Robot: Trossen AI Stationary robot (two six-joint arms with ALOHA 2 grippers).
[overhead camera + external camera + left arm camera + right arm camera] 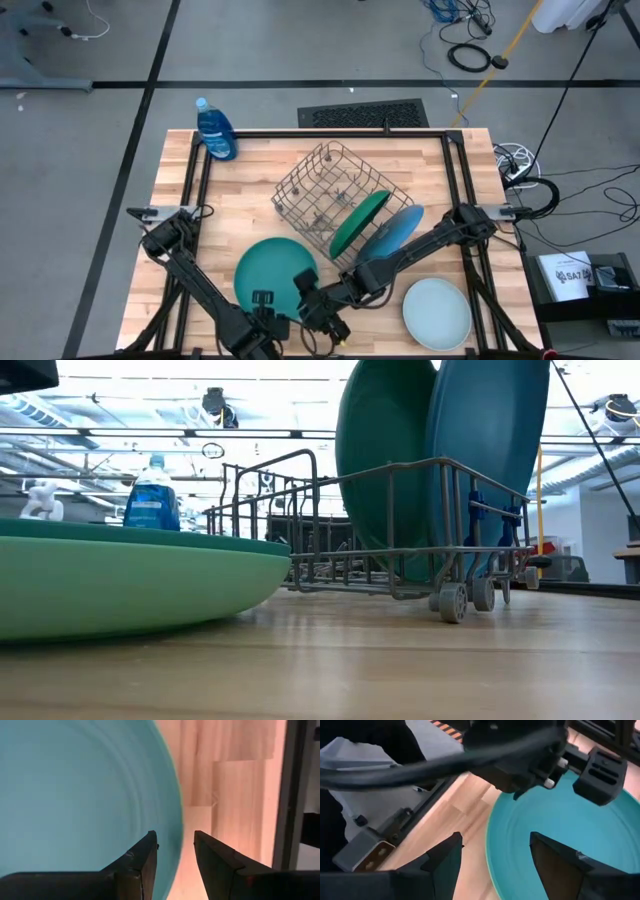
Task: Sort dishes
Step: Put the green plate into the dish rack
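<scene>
A pale wooden plank table [420,160] seen from above, with two dark robot arms reaching in from the left and right sides; at the far left corner stands a blue plastic bottle [216,131] with a white cap; below it, toward the near edge, a round teal dinner plate [268,272] lies flat on the wood; the left gripper [262,298] sits at this plate's near rim, its two dark fingers [140,862] slightly spread with the plate's edge in the gap between them, though whether they touch the plate cannot be told; just right of it, the right gripper [316,307] hangs over the same plate's near right rim, its fingers set well apart and holding nothing; at the table's middle a grey wire rack [322,190] sits tilted at an angle to the table edges; in its right end two plates stand on edge, leaning side by side: a dark green round plate [358,222] and, right of it, a bright blue round plate [395,236]; near the table's right front corner a pale mint round plate [437,313] lies flat, well apart from the others.
</scene>
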